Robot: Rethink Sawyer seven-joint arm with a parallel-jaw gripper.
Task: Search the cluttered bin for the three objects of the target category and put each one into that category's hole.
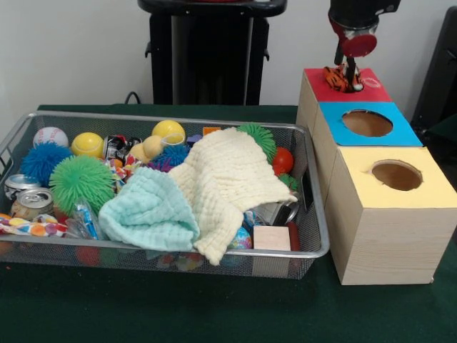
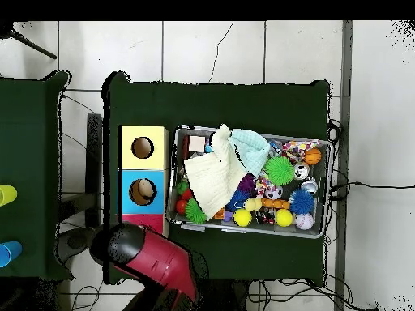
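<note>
- Wire bin (image 1: 314,243) on the table (image 1: 214,307): cream cloth (image 1: 228,179) over mint cloth (image 1: 150,211), spiky balls, yellow balls, a baseball (image 1: 50,136), cans, a wood block (image 1: 271,237).
- Three boxes at the bin's 3 o'clock: yellow (image 1: 393,214) and blue (image 1: 368,123) show open holes; red (image 1: 346,86) is farthest.
- Gripper (image 1: 348,71) is closed on a tiger toy (image 1: 337,77), over the red box top.

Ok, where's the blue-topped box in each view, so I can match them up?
Front view: the blue-topped box sits at right, middle of the three-box row, between the red-topped box behind and the yellow-topped box in front.
Overhead view: the blue-topped box is left of centre, under the yellow-topped box.
Shared landmark: the wire bin beside the row.
</note>
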